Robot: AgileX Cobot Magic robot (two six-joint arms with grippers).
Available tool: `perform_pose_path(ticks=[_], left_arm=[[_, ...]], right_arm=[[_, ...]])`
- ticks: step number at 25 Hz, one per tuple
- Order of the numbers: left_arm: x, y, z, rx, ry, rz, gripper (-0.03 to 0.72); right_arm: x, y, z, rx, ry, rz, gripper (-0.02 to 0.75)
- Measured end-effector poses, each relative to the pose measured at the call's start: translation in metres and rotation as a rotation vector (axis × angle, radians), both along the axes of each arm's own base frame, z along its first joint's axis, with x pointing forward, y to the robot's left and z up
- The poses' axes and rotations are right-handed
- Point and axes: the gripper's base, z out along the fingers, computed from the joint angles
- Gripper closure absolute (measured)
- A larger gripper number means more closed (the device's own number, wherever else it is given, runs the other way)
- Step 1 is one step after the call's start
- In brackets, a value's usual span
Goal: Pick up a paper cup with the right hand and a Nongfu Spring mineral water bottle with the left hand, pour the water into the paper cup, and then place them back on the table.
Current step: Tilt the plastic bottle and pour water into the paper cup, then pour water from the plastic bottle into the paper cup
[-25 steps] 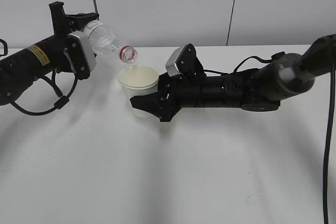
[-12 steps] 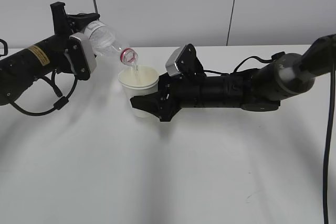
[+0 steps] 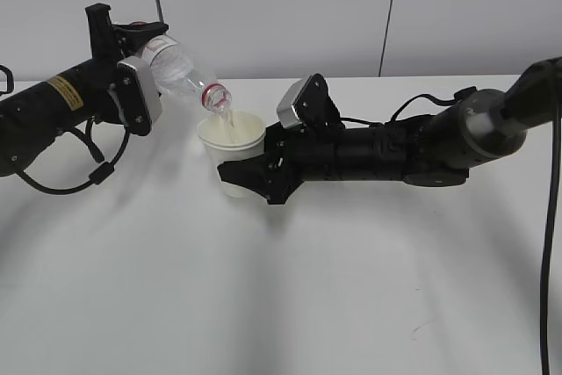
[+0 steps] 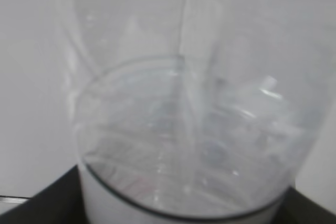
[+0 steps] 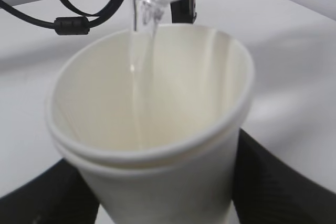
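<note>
The white tabletop (image 3: 290, 296) fills the lower frame of the exterior view, bare but for the two arms meeting at upper centre. From the right, the right arm reaches in, its tool (image 3: 248, 175) clenched around the cup (image 3: 232, 148), which stands upright; whether it is raised off the tabletop or resting on it I cannot tell. From the upper left, the left tool (image 3: 132, 63) grips the bottle (image 3: 180, 66), tilted neck-down so its mouth hangs just above the cup's rim. In the right wrist view a thin stream of water (image 5: 140, 61) falls inside the near-left wall of the cup (image 5: 157, 129), whose fill level is hard to read. The likeliest fault, as I judge it, is spilling: the stream lands close to the rim, so a small drift of either arm, or a steeper tilt bringing a surge, could send water over the edge. Squeezing the soft paper could also deform the cup.
</note>
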Motion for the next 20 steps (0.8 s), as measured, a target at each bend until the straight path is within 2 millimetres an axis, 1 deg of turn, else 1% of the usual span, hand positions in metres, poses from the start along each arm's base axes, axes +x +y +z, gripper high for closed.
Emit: perform_pose_path(ticks=[20], left_arm=[[-0.0003, -0.0003, 0.0011, 0.021, -0.031, -0.003, 0.270]], right_arm=[[-0.0015, 0.0003, -0.0010, -0.015, -0.005, 0.020, 0.239]])
